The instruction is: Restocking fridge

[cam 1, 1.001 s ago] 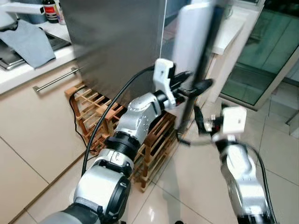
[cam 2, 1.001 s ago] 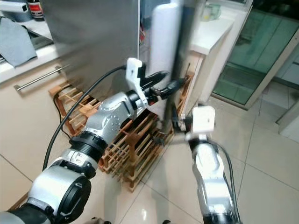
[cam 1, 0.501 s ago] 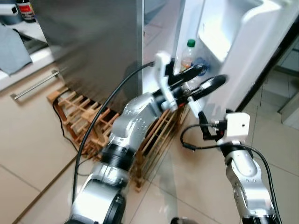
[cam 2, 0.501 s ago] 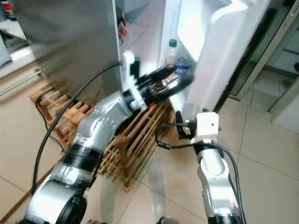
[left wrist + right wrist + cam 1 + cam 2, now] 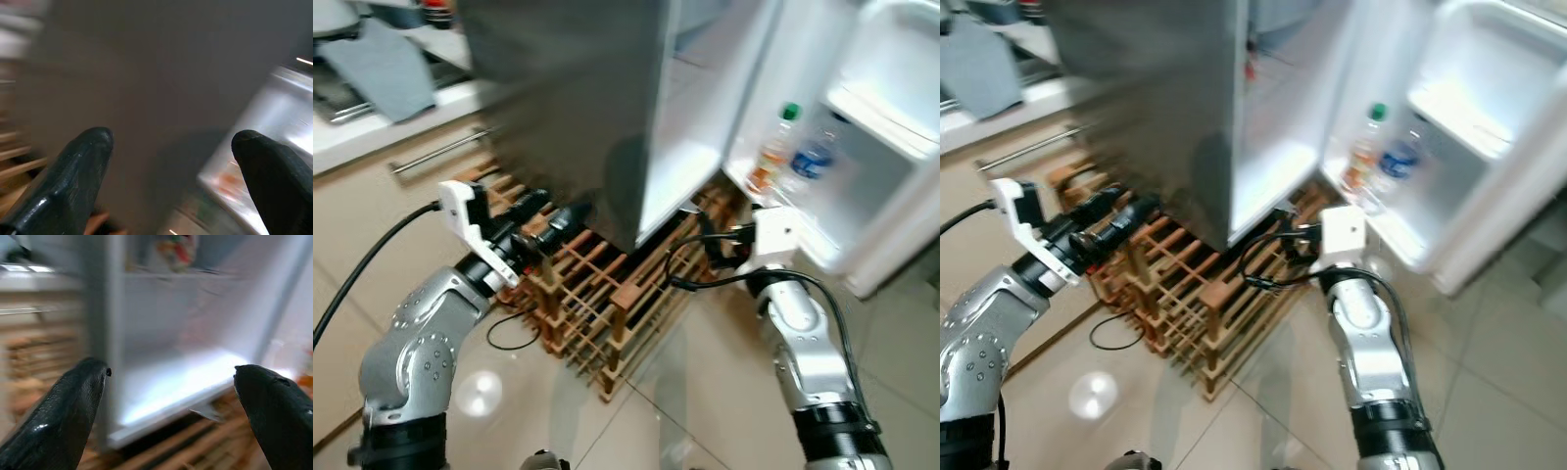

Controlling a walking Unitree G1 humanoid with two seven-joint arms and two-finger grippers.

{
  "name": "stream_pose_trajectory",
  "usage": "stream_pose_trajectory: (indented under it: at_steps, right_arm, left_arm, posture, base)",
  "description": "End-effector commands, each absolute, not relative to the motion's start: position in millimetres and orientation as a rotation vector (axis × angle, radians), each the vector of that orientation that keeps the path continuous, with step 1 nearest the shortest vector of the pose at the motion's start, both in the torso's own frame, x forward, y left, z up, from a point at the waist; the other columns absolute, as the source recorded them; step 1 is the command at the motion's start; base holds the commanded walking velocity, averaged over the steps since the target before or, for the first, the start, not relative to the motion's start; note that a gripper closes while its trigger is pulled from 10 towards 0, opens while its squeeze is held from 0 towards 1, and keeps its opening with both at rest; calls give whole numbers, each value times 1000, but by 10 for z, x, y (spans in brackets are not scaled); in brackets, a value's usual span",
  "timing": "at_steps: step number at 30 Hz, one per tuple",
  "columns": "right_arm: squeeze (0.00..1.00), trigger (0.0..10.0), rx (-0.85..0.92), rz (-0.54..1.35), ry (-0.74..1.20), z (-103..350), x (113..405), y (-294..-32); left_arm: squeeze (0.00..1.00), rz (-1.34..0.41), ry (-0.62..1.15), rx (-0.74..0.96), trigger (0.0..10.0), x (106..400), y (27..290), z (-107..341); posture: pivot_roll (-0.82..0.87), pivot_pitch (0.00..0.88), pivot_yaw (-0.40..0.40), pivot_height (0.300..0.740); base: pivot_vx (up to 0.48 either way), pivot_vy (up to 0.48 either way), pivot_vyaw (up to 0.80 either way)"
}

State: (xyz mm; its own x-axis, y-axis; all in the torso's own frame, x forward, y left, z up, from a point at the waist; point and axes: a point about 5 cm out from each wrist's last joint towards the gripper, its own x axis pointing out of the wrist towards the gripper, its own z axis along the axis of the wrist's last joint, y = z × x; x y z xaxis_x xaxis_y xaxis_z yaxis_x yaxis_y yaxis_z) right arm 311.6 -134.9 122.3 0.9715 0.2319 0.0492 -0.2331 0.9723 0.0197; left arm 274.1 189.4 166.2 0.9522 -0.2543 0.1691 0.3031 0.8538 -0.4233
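The steel fridge stands with its door swung wide to the right. The door's lower shelf holds a green-capped bottle and a blue-labelled bottle. My left gripper is open and holds nothing, low at the fridge's left, over the wooden rack. In the left wrist view its fingers face the fridge's grey side, blurred. My right gripper is open and holds nothing, low in front of the lit fridge opening. The right wrist view looks between its fingers at the white fridge floor.
A wooden wine rack lies on the tiled floor under and in front of the fridge. A black cable loops beside it. At the left stands a counter with a grey cloth and a cupboard handle.
The fridge door has swung from nearly edge-on to wide open at the right. My left gripper has left the door's edge and dropped back to the left. The head camera has shifted.
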Motion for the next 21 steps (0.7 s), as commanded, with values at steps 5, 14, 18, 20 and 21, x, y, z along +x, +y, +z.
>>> stream_pose_trajectory:
  at_steps: [5,14,18,20,21]
  right_arm:
    - [0,10000,93,227,-6,1161,3161,-1354]
    - [0,10000,117,254,-16,1163,3181,-1228]
    - [0,10000,125,258,-22,1174,3198,-1210]
    - [0,10000,125,266,-34,1202,3215,-1190]
    - [0,10000,121,266,-39,1209,3214,-1195]
  left_arm:
    - [0,-65,34,-309,10000,2660,1835,1373]
    - [0,-32,-18,-217,10000,2898,1771,1520]
    - [0,-24,-10,-204,10000,2936,1695,1496]
    - [0,16,-21,-132,10000,2948,1669,1491]
    - [0,58,8,-76,10000,2957,1704,1435]
  posture:
    - [72,0,-72,740]
    - [15,0,-35,740]
    - [4,0,-25,740]
    - [-7,0,-17,740]
    - [-13,0,-17,740]
  base:
    - [0,0,710]
    - [0,0,685]
    - [0,0,663]
    - [0,0,638]
    - [0,0,613]
